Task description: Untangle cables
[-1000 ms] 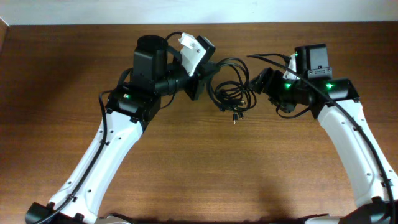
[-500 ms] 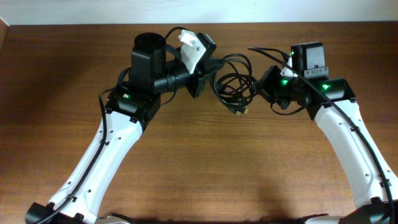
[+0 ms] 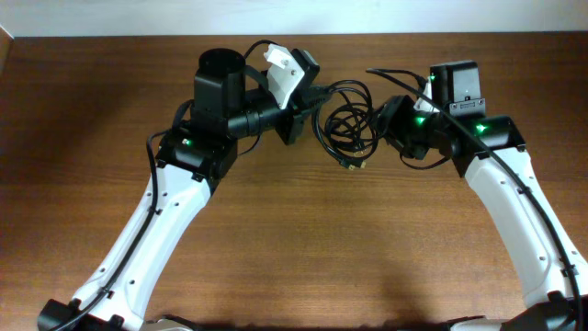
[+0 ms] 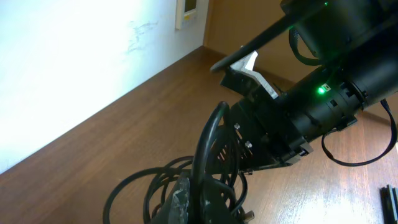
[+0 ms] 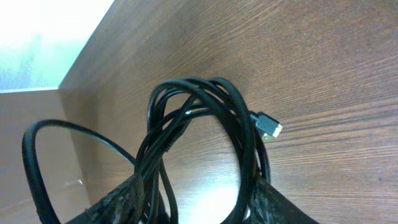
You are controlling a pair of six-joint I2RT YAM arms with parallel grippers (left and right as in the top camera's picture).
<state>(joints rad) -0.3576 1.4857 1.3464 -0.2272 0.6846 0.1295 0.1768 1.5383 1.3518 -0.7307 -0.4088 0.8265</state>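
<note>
The cables point(image 3: 349, 124) are a tangled bundle of thin black loops hanging between my two grippers above the wooden table point(image 3: 294, 239). Small plug ends point(image 3: 354, 166) dangle from the bundle's lower edge. My left gripper point(image 3: 310, 103) is at the bundle's left side; in the left wrist view it point(image 4: 199, 208) is shut on a cable strand point(image 4: 208, 143). My right gripper point(image 3: 384, 118) is at the bundle's right side. In the right wrist view its fingers point(image 5: 199, 208) are spread wide with the cable loops point(image 5: 230, 106) between them, and a gold-tipped plug point(image 5: 268, 126) sticks out.
The table's back edge point(image 3: 367, 37) meets a white wall just behind both grippers. The right arm's own thicker black cable point(image 3: 395, 78) arcs above the bundle. The right arm's black wrist point(image 4: 311, 112) fills the left wrist view close behind the cables.
The bundle has risen and shifted slightly right, away from the table. My right gripper has moved in closer to the bundle. My left gripper has stayed shut on its strand.
</note>
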